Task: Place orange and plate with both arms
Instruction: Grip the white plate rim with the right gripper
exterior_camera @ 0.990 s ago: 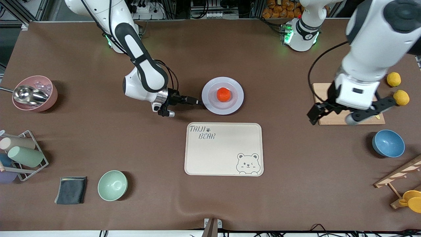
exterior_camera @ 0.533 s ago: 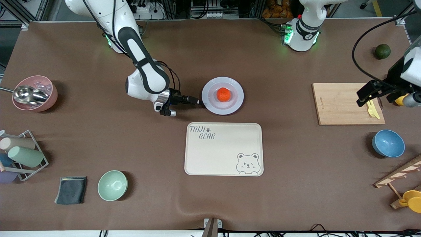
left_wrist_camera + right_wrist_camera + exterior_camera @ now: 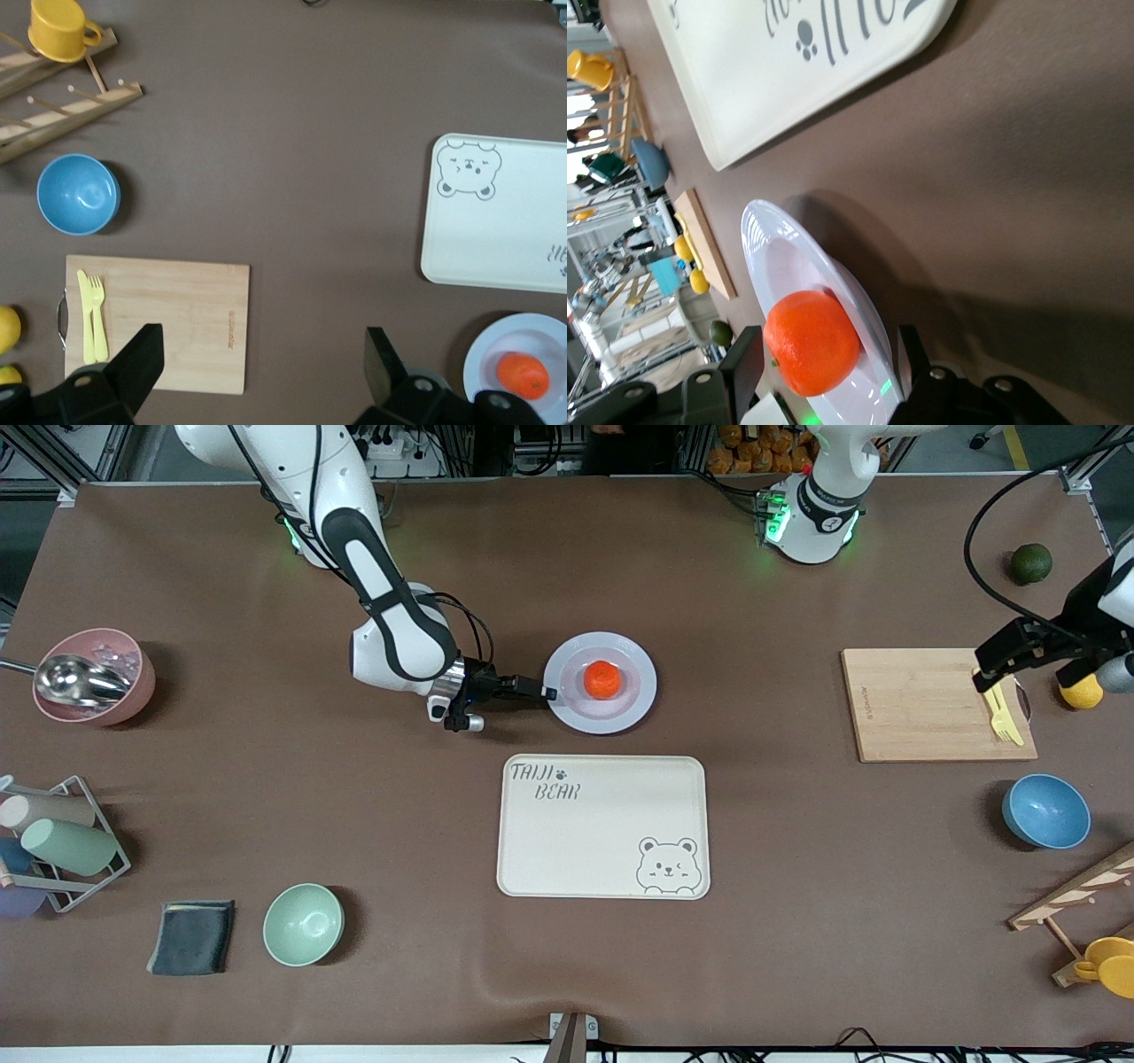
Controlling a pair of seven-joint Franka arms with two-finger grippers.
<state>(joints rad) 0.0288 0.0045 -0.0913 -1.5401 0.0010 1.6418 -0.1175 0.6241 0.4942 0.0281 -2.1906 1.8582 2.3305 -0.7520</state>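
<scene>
**Right gripper at the plate's rim**

Nearest lies the bear-print tray (image 3: 602, 828). Just past it the plate (image 3: 638, 657) sits on the tabletop (image 3: 567, 974), the orange (image 3: 603, 679) at its centre. The right gripper (image 3: 547, 692) straddles the plate's rim, its fingers not yet clamped. The left gripper (image 3: 1045, 657) hangs spread wide over the cutting board (image 3: 912, 704).

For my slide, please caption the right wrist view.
Right end effector straddling the round pale lavender plate's rim beside the small red-orange orange.
</scene>
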